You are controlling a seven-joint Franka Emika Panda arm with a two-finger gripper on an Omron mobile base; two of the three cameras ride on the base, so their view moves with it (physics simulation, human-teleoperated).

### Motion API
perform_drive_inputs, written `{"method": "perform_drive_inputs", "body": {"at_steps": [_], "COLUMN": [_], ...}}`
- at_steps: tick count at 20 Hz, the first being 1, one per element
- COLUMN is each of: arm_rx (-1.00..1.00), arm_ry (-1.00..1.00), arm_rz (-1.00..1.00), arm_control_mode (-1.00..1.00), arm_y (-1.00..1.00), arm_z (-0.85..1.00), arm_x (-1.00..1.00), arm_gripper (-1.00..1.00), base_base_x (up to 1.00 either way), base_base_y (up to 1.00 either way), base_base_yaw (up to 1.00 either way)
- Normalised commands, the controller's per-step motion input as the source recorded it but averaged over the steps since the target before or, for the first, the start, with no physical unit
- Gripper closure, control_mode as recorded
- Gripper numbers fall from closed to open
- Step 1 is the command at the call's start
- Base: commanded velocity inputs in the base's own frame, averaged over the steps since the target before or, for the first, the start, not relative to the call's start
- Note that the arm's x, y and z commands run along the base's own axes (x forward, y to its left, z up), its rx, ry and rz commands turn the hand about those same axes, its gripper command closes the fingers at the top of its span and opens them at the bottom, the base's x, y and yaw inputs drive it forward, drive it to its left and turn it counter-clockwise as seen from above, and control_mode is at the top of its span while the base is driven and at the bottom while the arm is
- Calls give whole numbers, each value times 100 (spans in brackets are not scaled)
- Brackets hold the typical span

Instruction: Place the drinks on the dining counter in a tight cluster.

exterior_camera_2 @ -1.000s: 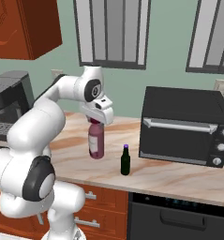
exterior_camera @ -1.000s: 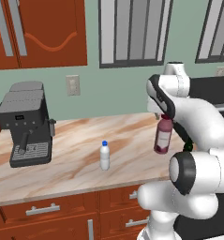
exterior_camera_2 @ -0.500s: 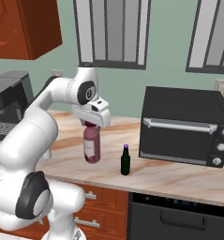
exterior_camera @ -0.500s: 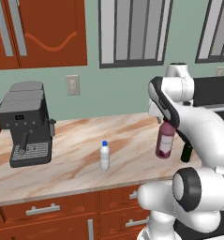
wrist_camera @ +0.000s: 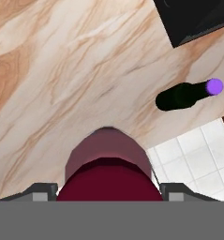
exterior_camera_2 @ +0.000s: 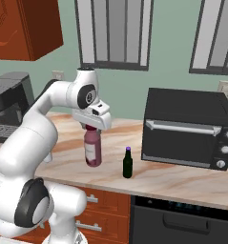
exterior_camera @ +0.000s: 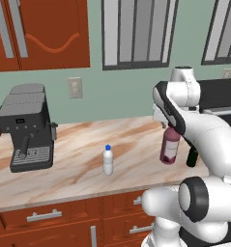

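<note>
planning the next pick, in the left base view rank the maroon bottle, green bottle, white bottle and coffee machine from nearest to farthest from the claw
1. Maroon bottle, gripped in the claw, lifted.
2. Green bottle, just beside it, toward the counter's front edge.
3. White bottle, mid-counter, toward the coffee machine's side.
4. Coffee machine, far end of the counter.

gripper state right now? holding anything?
Gripper: closed on the neck of the maroon bottle, which hangs upright, lifted just above the marble counter.
</note>
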Motion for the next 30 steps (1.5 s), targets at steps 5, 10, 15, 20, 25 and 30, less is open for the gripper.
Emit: {"method": "perform_drive_inputs", "body": {"at_steps": [5, 10, 15, 20, 25, 30], "arm_rx": [0, 0, 0, 0, 0, 0], "arm_ry": [0, 0, 0, 0, 0, 0], "arm_rz": [0, 0, 0, 0, 0, 0], "arm_control_mode": [-100, 100, 100, 100, 100, 100], "arm_y": [0, 0, 0, 0, 0, 0], "arm_z": [0, 0, 0, 0, 0, 0], "arm_x": [0, 0, 0, 0, 0, 0], "arm_gripper": [100, 100, 100, 100, 100, 100], "base_base_x": [0, -10, -45, -53, -42, -9], "base_base_y": [0, 2, 10, 10, 9, 0], "base_base_yaw": [0, 1, 4, 9, 46, 98]}}
